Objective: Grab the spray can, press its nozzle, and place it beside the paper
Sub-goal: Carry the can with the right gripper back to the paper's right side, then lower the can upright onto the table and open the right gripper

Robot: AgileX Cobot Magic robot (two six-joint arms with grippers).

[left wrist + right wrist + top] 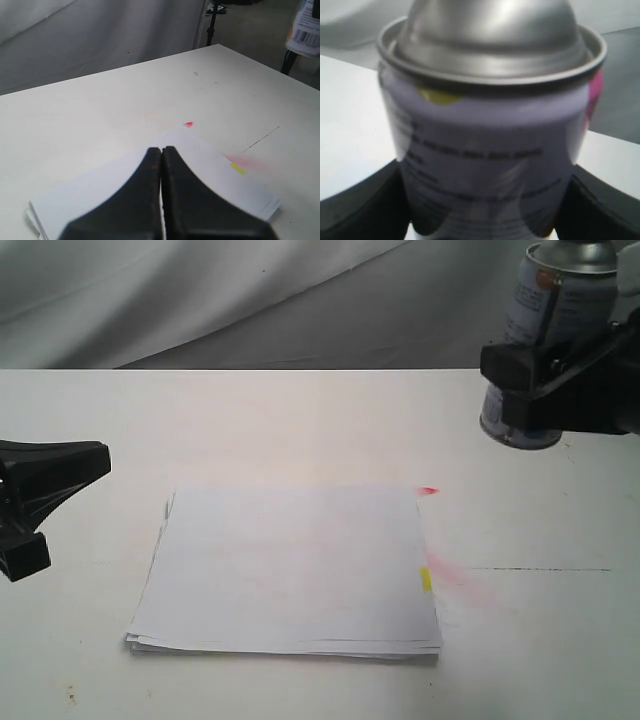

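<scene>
Right end effector (548,372) grips spray can (562,295)

- We find the spray can (556,300) cropped by the top edge at 1 o'clock in the exterior view; the right gripper (545,375) masks its mid-body.
- Right wrist view: the label (485,160) is blurred and we cannot read it.
- The left gripper (60,465) runs off the exterior frame at 9 o'clock.

Right jaws clamped, left jaws together
</scene>
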